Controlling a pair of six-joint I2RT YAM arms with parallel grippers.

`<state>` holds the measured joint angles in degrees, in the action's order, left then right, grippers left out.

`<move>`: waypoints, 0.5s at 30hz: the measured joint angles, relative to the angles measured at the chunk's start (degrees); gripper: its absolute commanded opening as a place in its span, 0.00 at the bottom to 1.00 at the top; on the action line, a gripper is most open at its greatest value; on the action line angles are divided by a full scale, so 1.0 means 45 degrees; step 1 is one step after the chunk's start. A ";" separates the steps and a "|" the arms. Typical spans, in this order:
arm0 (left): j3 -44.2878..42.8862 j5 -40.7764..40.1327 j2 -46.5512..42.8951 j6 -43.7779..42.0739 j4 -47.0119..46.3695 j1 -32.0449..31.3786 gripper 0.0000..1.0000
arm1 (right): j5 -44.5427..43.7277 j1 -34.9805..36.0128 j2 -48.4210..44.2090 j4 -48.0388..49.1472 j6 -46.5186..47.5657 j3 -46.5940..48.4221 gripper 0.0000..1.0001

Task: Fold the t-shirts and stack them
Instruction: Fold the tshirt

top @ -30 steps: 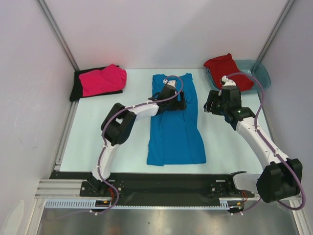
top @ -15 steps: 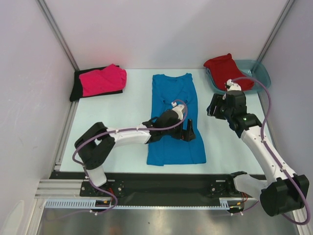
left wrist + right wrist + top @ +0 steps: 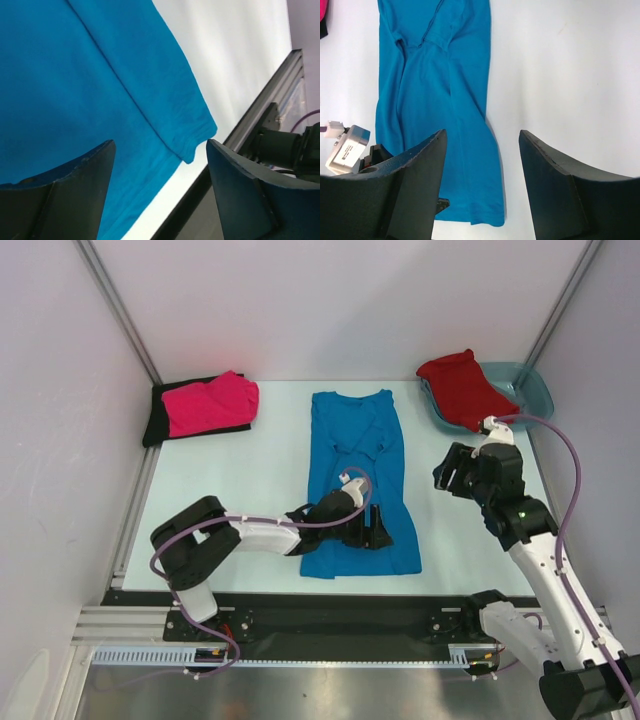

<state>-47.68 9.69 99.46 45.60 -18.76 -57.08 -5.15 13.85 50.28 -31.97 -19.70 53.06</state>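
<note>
Label (image 3: 347,150) on left hand (image 3: 378,530), print illegible

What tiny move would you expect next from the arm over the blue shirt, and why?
Probably the left claw lowers and pinches the blue t-shirt at its near hem. Its jaws stand open just above the hem corner, holding nothing, and the shirt lies as a long flat strip, not yet folded end to end.

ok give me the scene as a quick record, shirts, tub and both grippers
blue shirt: flat, sleeves folded in, mid table
pink shirt: folded, on black shirt, far left
red shirt: bunched, partly in teal tub, far right
left gripper: open, over blue shirt's near right corner
right gripper: open, empty, right of blue shirt
</note>
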 measured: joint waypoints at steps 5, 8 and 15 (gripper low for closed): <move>0.0350 0.0340 0.0442 0.0792 -0.1112 -0.0185 0.72 | -0.0024 0.0039 -0.0277 -0.0248 -0.0053 -0.0223 0.65; 0.0359 0.0515 0.0787 0.1205 -0.1583 -0.0403 0.68 | -0.0053 0.0063 -0.0369 -0.0296 -0.0068 -0.0359 0.66; 0.0359 0.0869 0.1365 0.1826 -0.2239 -0.0908 0.63 | -0.0102 0.0073 -0.0549 -0.0525 -0.0185 -0.0437 0.66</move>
<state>-46.06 13.61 105.60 53.82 -28.84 -61.17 -5.61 14.17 47.81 -34.33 -20.53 51.09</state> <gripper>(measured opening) 0.646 0.655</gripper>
